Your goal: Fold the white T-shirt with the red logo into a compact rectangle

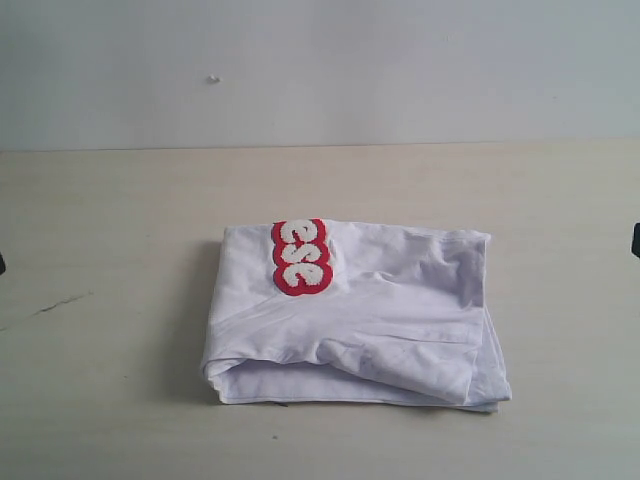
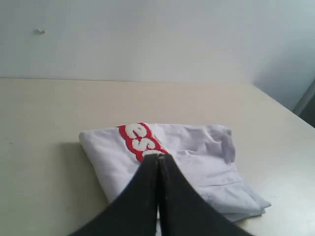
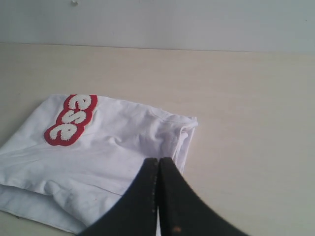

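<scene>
The white T-shirt [image 1: 360,315] lies on the table as a wrinkled, layered rectangle. Its red logo [image 1: 300,257] shows the letters "ese" at the far left corner of the bundle. The left wrist view shows the T-shirt [image 2: 197,162] and the logo [image 2: 139,140] beyond my left gripper [image 2: 158,156], whose black jaws are pressed together with nothing between them. My right gripper [image 3: 158,160] is likewise shut and empty, held above and apart from the T-shirt [image 3: 98,152], with the logo [image 3: 71,120] farther off. In the exterior view, only a dark sliver at each side edge hints at the arms.
The pale wooden table [image 1: 100,200] stretches around the shirt on every side. A plain light wall [image 1: 320,70] rises behind its far edge. A faint dark scratch [image 1: 55,305] marks the tabletop at the left.
</scene>
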You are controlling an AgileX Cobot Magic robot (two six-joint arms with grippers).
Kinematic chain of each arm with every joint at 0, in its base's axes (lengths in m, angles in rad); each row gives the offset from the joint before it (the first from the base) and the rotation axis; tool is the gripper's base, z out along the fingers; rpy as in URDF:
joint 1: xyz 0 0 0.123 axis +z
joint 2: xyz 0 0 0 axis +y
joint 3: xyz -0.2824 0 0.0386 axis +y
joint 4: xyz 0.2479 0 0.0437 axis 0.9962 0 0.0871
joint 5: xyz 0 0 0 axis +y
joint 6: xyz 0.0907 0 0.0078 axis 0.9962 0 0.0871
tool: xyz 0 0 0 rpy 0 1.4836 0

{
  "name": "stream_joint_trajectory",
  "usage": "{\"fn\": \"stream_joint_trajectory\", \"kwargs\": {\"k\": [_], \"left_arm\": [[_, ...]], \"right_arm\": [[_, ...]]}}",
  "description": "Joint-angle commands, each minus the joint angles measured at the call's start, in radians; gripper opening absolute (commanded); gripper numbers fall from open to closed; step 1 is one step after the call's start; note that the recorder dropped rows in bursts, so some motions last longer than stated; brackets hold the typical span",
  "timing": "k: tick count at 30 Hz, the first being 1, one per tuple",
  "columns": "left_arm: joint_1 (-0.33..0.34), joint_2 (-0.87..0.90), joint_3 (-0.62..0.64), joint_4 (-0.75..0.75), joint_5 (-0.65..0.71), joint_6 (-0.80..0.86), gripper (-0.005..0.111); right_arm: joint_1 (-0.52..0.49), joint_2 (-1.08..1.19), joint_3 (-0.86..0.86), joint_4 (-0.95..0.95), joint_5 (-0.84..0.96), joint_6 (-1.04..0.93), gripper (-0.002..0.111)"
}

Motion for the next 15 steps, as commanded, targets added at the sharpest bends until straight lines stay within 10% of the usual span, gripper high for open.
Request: {"fn": "stream_joint_trajectory", "kwargs": {"k": [1, 15], "left_arm": [[0.001, -0.095, 0.000, 0.346, -0.102, -0.449, 0.000], [0.001, -0.376, 0.000, 1.411, -0.141, -1.286, 0.000]], "right_arm": [[-0.003, -0.002, 0.003, 0.000, -0.006, 0.000, 0.000], [-0.003, -0.002, 0.003, 0.000, -0.006, 0.000, 0.000]]}}
